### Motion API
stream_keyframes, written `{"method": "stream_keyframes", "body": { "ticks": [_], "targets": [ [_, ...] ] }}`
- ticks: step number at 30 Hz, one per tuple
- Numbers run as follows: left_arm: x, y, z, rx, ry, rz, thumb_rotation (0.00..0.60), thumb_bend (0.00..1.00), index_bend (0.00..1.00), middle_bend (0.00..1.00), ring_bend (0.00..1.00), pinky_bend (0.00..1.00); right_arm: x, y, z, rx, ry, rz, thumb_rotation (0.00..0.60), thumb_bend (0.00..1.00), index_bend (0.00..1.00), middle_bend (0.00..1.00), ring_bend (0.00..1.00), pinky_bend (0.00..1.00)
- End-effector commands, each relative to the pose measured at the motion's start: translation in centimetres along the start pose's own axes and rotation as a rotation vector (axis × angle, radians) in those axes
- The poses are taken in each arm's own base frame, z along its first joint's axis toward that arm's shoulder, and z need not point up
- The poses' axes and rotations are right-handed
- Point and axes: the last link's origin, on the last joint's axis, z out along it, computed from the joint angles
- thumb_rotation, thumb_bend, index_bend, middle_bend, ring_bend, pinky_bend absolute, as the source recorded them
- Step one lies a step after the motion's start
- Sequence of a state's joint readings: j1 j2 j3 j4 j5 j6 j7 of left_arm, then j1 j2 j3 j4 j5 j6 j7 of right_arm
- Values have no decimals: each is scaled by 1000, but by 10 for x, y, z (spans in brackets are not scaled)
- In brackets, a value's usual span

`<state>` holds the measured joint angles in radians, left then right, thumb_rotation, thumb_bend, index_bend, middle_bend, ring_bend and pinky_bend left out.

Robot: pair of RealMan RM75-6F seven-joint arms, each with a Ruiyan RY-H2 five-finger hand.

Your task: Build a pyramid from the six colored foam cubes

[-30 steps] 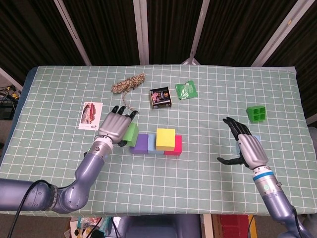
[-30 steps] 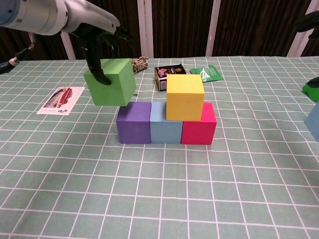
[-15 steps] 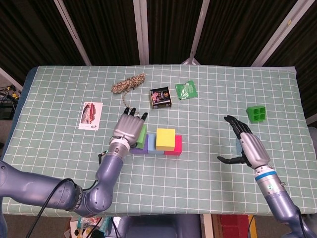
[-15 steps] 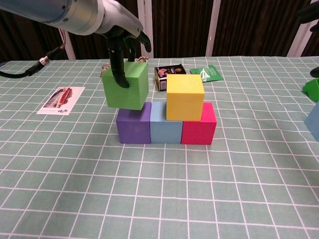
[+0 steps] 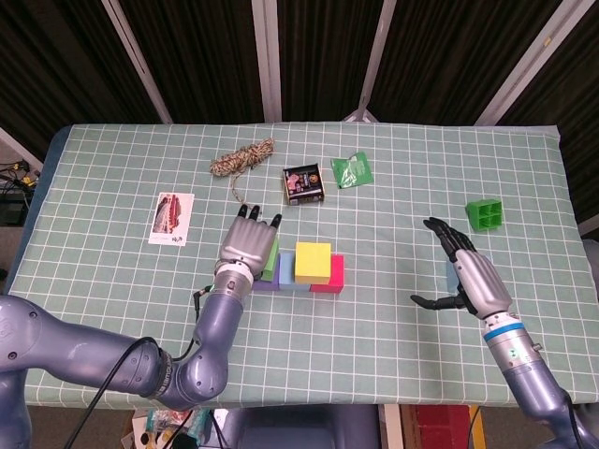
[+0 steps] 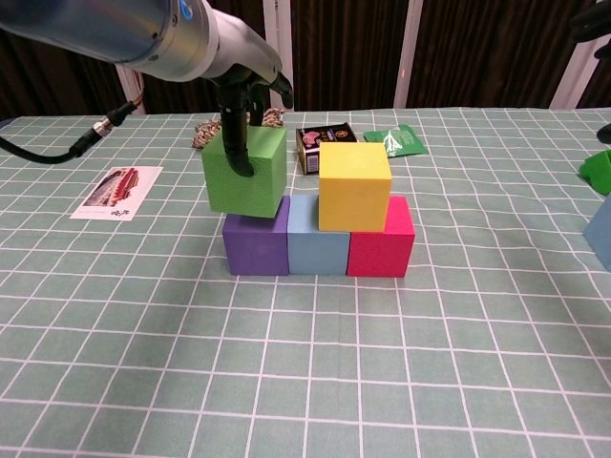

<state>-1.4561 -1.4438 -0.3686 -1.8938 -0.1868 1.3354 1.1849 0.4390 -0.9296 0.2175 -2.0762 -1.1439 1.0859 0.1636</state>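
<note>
Desk (image 5: 393, 327) under a green checked cloth; the near half in front of the cube row is bare cloth, and a wide stretch lies open between the row and the right robot hand (image 5: 468, 276). Clutter sits toward the far edge: twine bundle (image 5: 241, 157), small dark box (image 5: 302, 183), green packet (image 5: 353, 170), a printed card (image 5: 171, 218) to the left, a green tray (image 5: 485, 214) to the right.

Base row: purple cube (image 6: 256, 241), light blue cube (image 6: 319, 241), pink cube (image 6: 381, 244), touching side by side. Yellow cube (image 6: 354, 185) rests on top, across the blue and pink.

Left arm reaches in from the near left edge. Left robot hand (image 6: 243, 91) grips the green cube (image 6: 245, 171) from above, tilted, its lower edge at the purple cube's top; a gap separates it from the yellow cube.

Right robot hand hangs over the cloth, fingers spread, holding nothing. A blue cube (image 6: 600, 230) lies beside it, partly hidden.
</note>
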Motion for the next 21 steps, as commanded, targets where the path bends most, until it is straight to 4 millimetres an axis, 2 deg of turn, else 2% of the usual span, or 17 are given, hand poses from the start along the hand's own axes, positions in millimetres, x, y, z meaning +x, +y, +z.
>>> {"method": "stream_keyframes", "body": {
  "ticks": [1,21],
  "targets": [
    [0,1,0,0,2,0,600,407,59,350,6,45,0,0,0,-1,1,1,600,127,0,0,0,0],
    [-2,16,4,15,14,3,600,407,59,350,7,44,2,0,0,-2,1,17,600,127,0,0,0,0]
  ]
}}
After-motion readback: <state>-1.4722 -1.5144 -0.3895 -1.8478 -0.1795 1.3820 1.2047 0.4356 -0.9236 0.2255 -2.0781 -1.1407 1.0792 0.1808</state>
